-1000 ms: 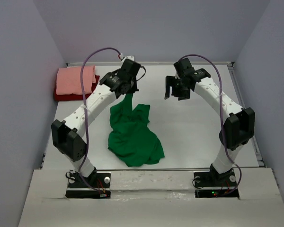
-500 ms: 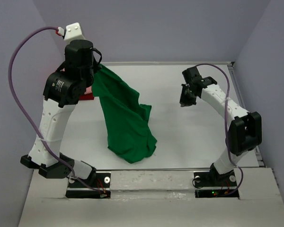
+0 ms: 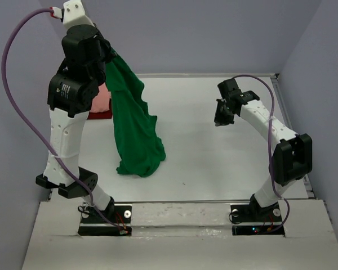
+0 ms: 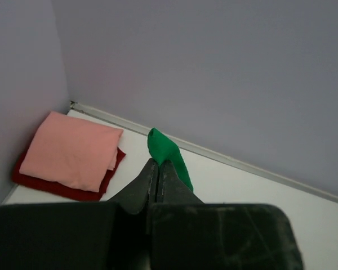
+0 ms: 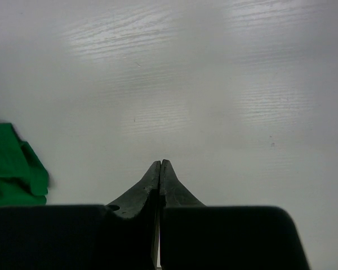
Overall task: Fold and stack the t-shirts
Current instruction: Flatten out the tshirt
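Observation:
The bright green t-shirt (image 3: 132,121) hangs in a long drape from my left gripper (image 3: 104,56), which is raised high at the back left and shut on one corner of it (image 4: 164,147); its lower end bunches on the table (image 3: 141,166). A folded salmon-pink t-shirt (image 4: 70,149) lies on a folded dark red t-shirt (image 4: 96,191) in the back left corner. My right gripper (image 3: 221,119) is shut on nothing, hovering low over bare table at the right (image 5: 160,163), well apart from the green cloth (image 5: 14,166).
Grey walls close in the white table (image 3: 214,163) at the back and both sides. A raised lip (image 3: 191,75) runs along the far edge. Both arm bases (image 3: 104,216) sit at the near edge. The left arm stands tall over the left side.
My left gripper has lifted the green t-shirt up and leftward, so most of it now hangs off the table. My right gripper went from open to shut and drew back slightly.

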Tool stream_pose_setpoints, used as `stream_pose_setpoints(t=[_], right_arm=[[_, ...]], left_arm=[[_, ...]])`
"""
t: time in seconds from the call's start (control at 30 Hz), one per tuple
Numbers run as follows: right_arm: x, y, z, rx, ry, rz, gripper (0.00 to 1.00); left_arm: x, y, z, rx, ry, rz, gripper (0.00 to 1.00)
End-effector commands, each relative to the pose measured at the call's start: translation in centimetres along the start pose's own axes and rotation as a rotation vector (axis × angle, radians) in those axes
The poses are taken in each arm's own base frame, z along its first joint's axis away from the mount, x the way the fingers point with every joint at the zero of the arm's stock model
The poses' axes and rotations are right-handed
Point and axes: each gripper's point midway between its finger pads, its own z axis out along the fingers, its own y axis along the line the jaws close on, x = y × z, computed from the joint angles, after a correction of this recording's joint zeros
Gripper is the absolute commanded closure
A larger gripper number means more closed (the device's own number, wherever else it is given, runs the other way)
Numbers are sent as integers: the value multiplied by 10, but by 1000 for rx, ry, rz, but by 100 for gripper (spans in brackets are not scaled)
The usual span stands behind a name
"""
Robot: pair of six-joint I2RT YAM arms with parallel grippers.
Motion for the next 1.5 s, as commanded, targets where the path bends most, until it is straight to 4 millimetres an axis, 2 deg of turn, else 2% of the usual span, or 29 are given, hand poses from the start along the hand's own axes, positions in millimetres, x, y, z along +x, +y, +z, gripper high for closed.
stream_pose_setpoints(t=[0.0, 0.13, 0.23, 0.33, 0.4, 0.47, 0.5, 0.6, 0.63, 0.7, 0.73, 0.77, 0.8, 0.83, 0.87, 0.9, 0.97, 1.0, 1.07, 1.1, 1.17, 1.2, 1.23, 1.27, 1.3, 1.33, 1.4, 1.43, 1.47], right_arm=[[-23, 9, -25, -53, -88, -6, 100], [-21, 11, -27, -67, -77, -16, 100], [-17, 12, -30, -83, -69, -19, 100], [-15, 9, -34, -83, -84, -19, 100], [-16, 7, -35, -72, -90, -18, 100], [-18, 6, -40, -73, -107, -3, 100], [-19, 7, -43, -79, -117, 9, 100], [-26, 7, -54, -76, -173, 19, 100], [-30, 9, -60, -69, -191, 15, 100], [-35, 8, -66, -45, -210, 12, 100], [-33, 10, -67, -34, -200, 1, 100], [-36, 14, -71, -39, -213, -1, 100], [-37, 15, -73, -39, -217, 5, 100], [-36, 17, -74, -41, -217, 4, 100], [-37, 17, -76, -40, -224, 12, 100], [-35, 19, -78, -48, -229, 8, 100], [-33, 16, -77, -38, -230, 11, 100], [-30, 16, -74, -30, -227, -3, 100], [-29, 16, -67, -18, -212, -8, 100], [-27, 19, -64, -27, -198, -9, 100], [-25, 27, -58, -40, -183, -18, 100], [-26, 33, -57, -54, -188, -24, 100], [-25, 35, -55, -60, -180, -25, 100], [-22, 42, -51, -68, -168, -37, 99], [-21, 43, -48, -69, -159, -39, 99], [-22, 47, -47, -82, -155, -50, 95], [-20, 50, -39, -88, -137, -59, 88], [-19, 49, -37, -82, -131, -60, 85], [-22, 49, -37, -76, -139, -58, 83]], left_arm=[[-61, 58, -24, -145, -184, -54, 100], [-67, 96, -17, -275, -209, -13, 100], [-73, 110, -11, -298, -222, -22, 100], [-61, 94, 10, -212, -174, -22, 100], [-38, 74, 34, -136, -100, -29, 100], [-9, 42, 51, -31, -15, -11, 100], [23, 7, 65, 28, 56, 23, 100], [79, -55, 77, 146, 154, 98, 100], [120, -98, 81, 241, 230, 119, 100], [162, -140, 82, 325, 294, 138, 100], [198, -186, 75, 422, 338, 163, 100], [212, -206, 71, 459, 351, 170, 100], [257, -227, 72, 495, 424, 210, 100], [257, -249, 59, 571, 424, 184, 100], [274, -271, 37, 635, 465, 167, 100], [292, -279, 28, 671, 498, 165, 83], [306, -295, 4, 746, 533, 168, 75], [312, -305, -16, 785, 540, 198, 60], [318, -307, -31, 784, 542, 240, 46], [313, -306, -44, 791, 546, 254, 36], [302, -288, -37, 672, 501, 261, 24], [271, -282, -42, 667, 454, 223, 1], [266, -264, -33, 573, 421, 228, 1], [238, -241, -26, 478, 358, 208, 1], [225, -237, -30, 482, 346, 196, 1], [215, -214, -15, 379, 316, 185, 1], [191, -185, -8, 316, 299, 143, 1], [191, -160, 8, 249, 306, 136, 1], [190, -148, 13, 214, 309, 111, 1]])
